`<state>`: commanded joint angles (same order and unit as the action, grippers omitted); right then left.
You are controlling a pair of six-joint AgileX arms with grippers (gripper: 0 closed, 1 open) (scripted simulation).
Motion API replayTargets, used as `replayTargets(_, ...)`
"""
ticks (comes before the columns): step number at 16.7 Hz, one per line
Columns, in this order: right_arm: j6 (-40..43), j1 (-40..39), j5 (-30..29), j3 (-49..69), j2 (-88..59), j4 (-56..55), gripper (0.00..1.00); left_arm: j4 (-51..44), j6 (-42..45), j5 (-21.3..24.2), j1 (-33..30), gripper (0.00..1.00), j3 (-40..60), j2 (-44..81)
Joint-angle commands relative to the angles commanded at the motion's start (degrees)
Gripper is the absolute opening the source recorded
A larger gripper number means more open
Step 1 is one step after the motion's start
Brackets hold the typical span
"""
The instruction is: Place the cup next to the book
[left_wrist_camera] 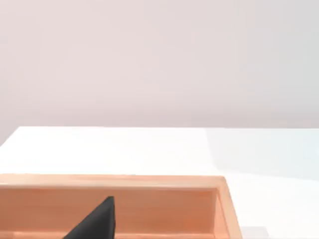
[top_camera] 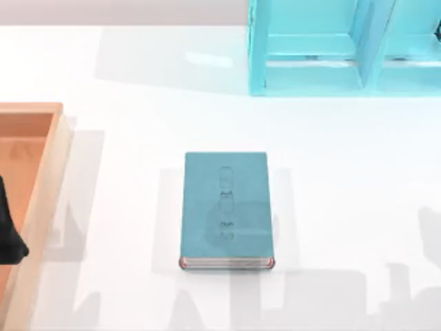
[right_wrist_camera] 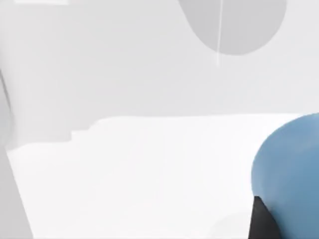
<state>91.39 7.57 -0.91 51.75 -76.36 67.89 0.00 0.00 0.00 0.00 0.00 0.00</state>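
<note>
Presently: cup (right_wrist_camera: 294, 169) is seen against right hand (right_wrist_camera: 261, 221), grip state undetermined; book (top_camera: 226, 207) lies flat mid-counter (top_camera: 344, 172). Cup should be lowered upright just beside it, clear of the cover.

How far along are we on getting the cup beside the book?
Not placed yet. The book lies flat mid-table with nothing beside it. In hand: the right wrist view shows the blue cup close against a dark finger, apparently held. The left arm sits over the wooden tray. Left: carry the cup over and set it beside the book.
</note>
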Motion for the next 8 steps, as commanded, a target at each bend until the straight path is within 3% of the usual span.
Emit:
replayTargets(4,-24.4,-13.1,-0.4,10.3,-9.0,4.1,0.00,0.0,0.0,0.0,0.0,1.00,0.0,0.0)
replayTargets(8,-55.2,-26.1,-0.4,20.8,-18.2,8.0,0.00,0.0,0.0,0.0,0.0,1.00,0.0,0.0)
